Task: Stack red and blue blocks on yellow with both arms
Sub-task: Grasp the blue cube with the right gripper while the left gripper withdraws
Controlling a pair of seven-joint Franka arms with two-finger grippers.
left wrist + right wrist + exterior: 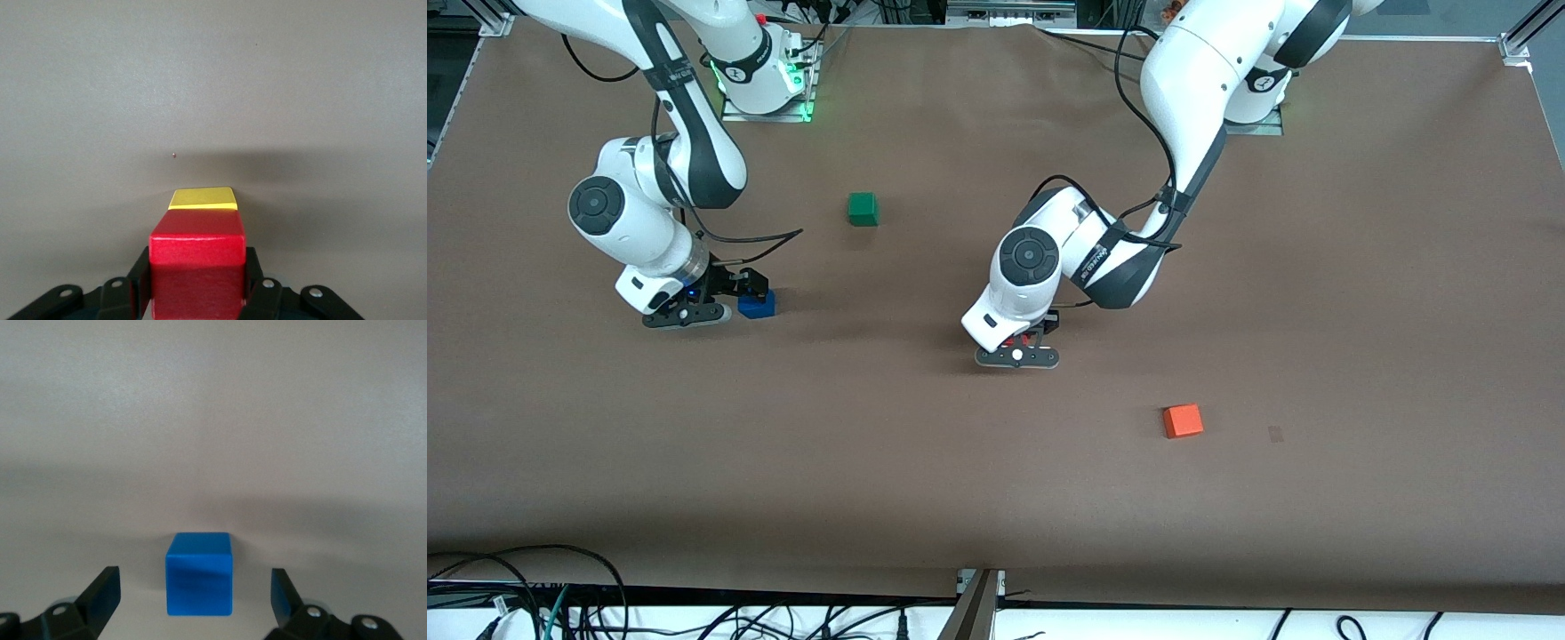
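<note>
My left gripper (1021, 345) is shut on the red block (197, 267), near the middle of the table. In the left wrist view the black fingers (257, 277) press both its sides. The yellow cube (202, 199) sits just under the red block, with only a strip of its top showing. I cannot tell if they touch. The yellow cube is hidden in the front view. My right gripper (745, 290) is open and still well above the blue block (757, 305) toward the right arm's end. The blue block (199, 582) lies on the table below the spread fingers (103, 590), untouched.
A green cube (863, 209) lies on the brown table between the two arms, farther from the front camera. An orange cube (1183, 420) lies nearer the front camera, toward the left arm's end. Cables run along the table's front edge (978, 578).
</note>
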